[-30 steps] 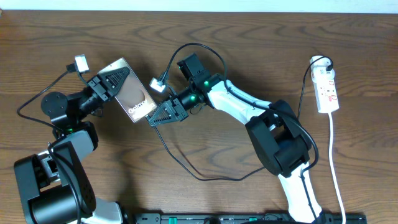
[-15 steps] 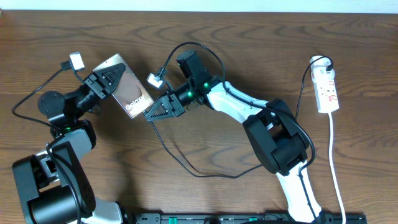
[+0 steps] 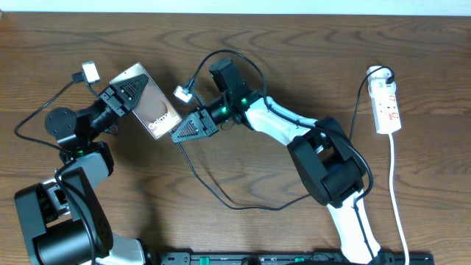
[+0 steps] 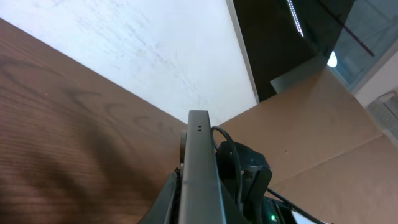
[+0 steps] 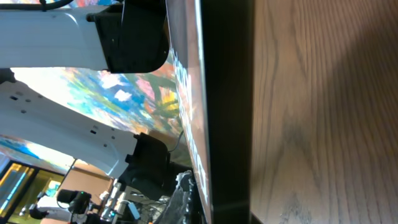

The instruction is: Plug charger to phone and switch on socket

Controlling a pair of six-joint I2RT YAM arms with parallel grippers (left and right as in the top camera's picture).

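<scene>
The phone [image 3: 158, 114], brownish-grey with white "Galaxy" lettering, is held tilted above the table at the left, and my left gripper [image 3: 132, 90] is shut on its upper end. In the left wrist view the phone [image 4: 200, 162] shows edge-on between the jaws. My right gripper [image 3: 180, 132] sits at the phone's lower right edge, fingers close together on the end of the charger [image 3: 210, 193]. The plug tip itself is hidden. The charger's thin black cable loops across the table toward the white socket [image 3: 388, 107] at the far right. In the right wrist view the phone [image 5: 227, 112] fills the middle.
The socket's white cord [image 3: 397, 199] runs down to the front edge. My right arm [image 3: 324, 165] lies across the table's middle. The left arm's base [image 3: 66, 213] stands at the front left. A black rail [image 3: 294, 258] runs along the front edge.
Over the last second the phone and both grippers shifted left and slightly up together. In the last half second the right gripper stayed almost still at the phone's lower edge.
</scene>
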